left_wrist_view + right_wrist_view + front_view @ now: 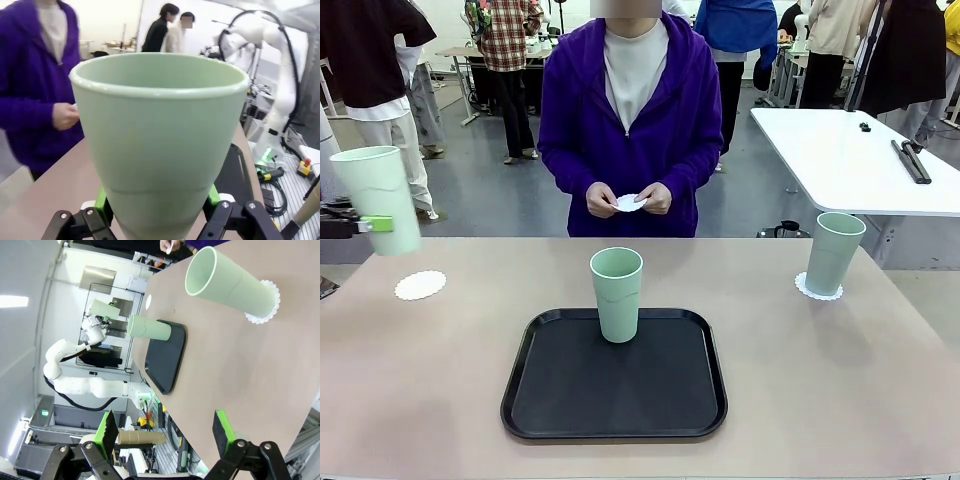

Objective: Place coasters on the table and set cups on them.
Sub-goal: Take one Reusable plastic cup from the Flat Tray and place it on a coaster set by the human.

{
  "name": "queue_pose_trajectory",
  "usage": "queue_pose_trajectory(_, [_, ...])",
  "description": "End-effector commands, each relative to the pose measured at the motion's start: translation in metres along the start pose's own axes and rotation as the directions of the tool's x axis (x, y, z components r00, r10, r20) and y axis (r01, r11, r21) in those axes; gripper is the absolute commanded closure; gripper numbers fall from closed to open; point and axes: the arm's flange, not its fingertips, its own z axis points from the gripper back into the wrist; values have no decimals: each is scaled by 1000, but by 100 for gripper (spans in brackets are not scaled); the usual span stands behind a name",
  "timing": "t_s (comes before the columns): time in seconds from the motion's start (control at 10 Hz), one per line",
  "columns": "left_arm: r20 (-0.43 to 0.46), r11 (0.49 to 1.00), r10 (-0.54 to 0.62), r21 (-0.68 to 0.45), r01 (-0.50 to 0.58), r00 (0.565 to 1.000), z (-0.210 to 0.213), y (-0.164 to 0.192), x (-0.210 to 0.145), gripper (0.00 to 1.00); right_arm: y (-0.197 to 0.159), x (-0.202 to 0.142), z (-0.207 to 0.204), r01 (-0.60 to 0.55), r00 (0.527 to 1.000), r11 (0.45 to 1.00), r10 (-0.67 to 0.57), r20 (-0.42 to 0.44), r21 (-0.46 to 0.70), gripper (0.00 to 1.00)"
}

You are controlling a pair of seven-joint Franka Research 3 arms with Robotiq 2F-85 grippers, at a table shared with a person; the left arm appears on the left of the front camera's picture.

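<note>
While the left gripper (157, 201) clamps a cup (160, 125) aloft — the right gripper (165, 432) gapes wide, empty.

Pretty clearly a robotics lab: a white robot arm (282, 85) sits on its base with a red emergency-stop button (305, 164) and loose cables (272, 192) beside it. Further back there's open grey floor (490, 200), a white work table (860, 160) and people standing around (510, 60).
</note>
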Motion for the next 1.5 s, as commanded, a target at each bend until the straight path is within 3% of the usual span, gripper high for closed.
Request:
queue_pose_trajectory(0.0, [32,998,-5,65,3,999,15,15,3,16,1,0,0,3,1000,1000,-3,-1,-5,0])
queue_pose_trajectory(0.5, [39,959,33,280,-43,999,33,59,-16,16,1,0,0,3,1000,1000,-3,-1,-5,0])
queue_pose_trajectory(0.9, [-24,969,-46,244,50,999,25,65,-18,16,1,0,0,3,1000,1000,-3,-1,-5,0])
queue_pose_trajectory(1.0, [7,961,15,276,-17,1000,35,65,-19,16,1,0,0,3,1000,1000,-3,-1,-5,0])
queue_pose_trajectory(1.4, [7,961,15,276,-17,1000,35,65,-19,16,1,0,0,3,1000,1000,-3,-1,-5,0])
